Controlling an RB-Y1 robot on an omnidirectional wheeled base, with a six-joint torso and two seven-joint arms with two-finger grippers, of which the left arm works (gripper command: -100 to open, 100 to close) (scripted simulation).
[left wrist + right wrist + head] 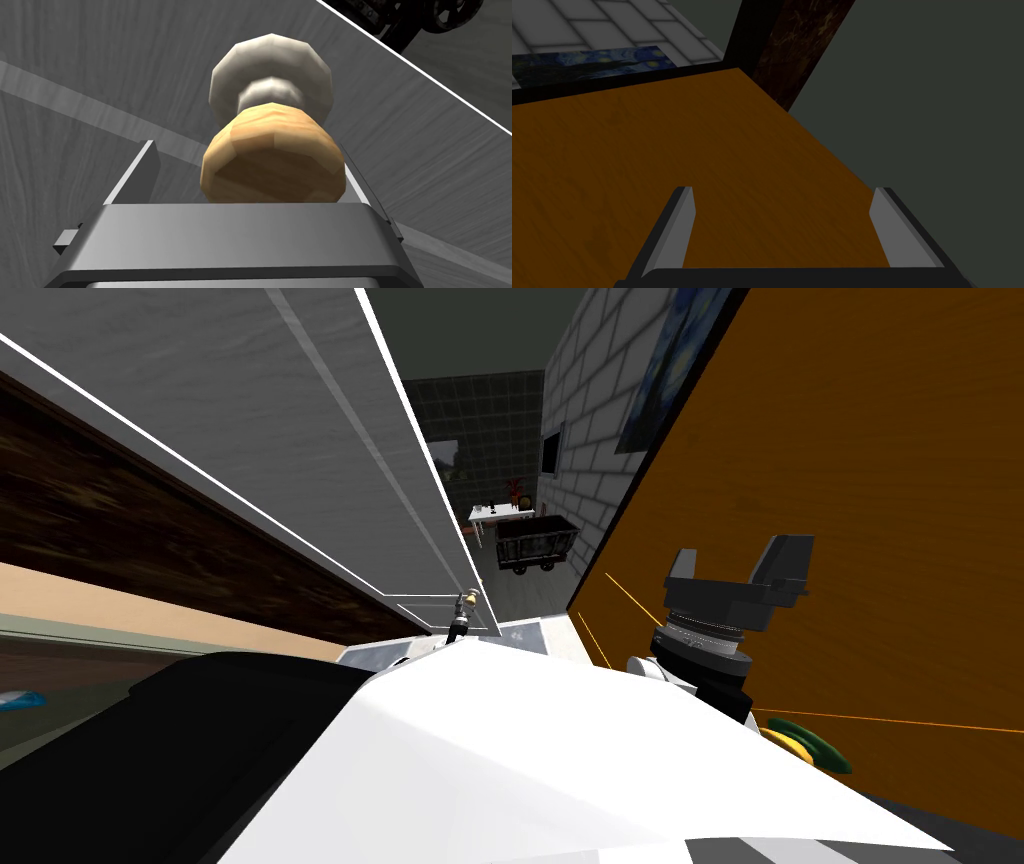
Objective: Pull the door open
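A: Where is the door (300, 438)?

B: It is the big grey panel on my left side. Its white free edge stands apart from an orange board (860, 488) on my right, and between the two I can see into a room.

A: And the knob (272, 155)?

B: It sits on the door near the free edge. Its front part is rounded and light brown like wood. Behind that are a grey neck and a grey round plate that lies against the door.

A: What is the left gripper (245, 150) doing?

B: It is at the knob and points toward the door. Its jaws are wide, with one finger on each side of the knob. One finger (142, 167) stands clearly apart from the knob with the grey door showing in the gap. The other finger is just beside the knob, and I cannot tell if it touches. So the gripper is around the knob but does not clamp it.

A: And the right gripper (738, 553)?

B: It is away from the door, on the far side of the gap, and faces the orange board. Its jaws are wide and there is nothing between them.

A: What is beyond the door?

B: A dark cart (535, 543) on wheels stands past the door's edge, and behind it is a small white table (490, 513) with some small things on top that I cannot name. A grey brick wall (590, 408) runs along the side opposite the door, and a blue painting (680, 358) hangs on it.
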